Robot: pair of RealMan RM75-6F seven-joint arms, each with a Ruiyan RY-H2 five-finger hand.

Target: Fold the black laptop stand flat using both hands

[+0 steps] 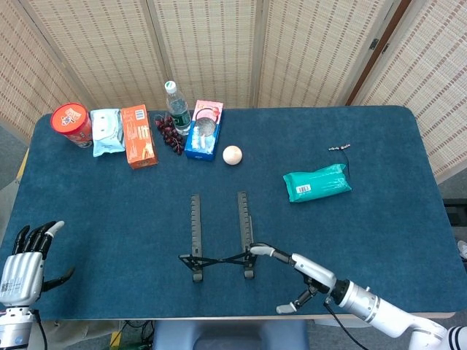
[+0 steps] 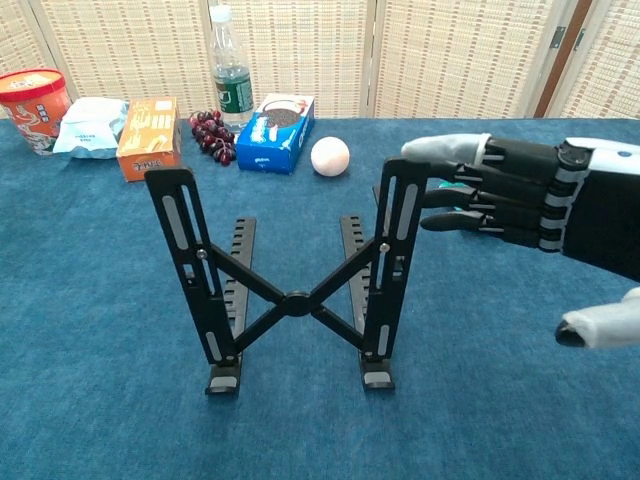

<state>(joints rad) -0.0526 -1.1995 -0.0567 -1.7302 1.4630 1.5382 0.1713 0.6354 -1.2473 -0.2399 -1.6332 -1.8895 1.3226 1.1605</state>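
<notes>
Right hand point(image 2: 520, 205), silver and black, fingers extended and spread with thumb held apart below, holding nothing; its fingertips point(image 2: 430, 150) touch, or nearly touch, the top of the near upright of the black metal laptop stand point(image 2: 290, 285), which stands unfolded on the blue cloth-covered surface point(image 2: 100, 400) just in front of the hand. Left hand point(image 1: 25, 262), well off to the far side of the stand, likewise splayed and empty. Step judged: first approach; no grasp yet. Next: left hand must reach the opposite upright, both then pressing inward. Contact at the upright cannot be confirmed; the right wrist is cut off in the chest view.
</notes>
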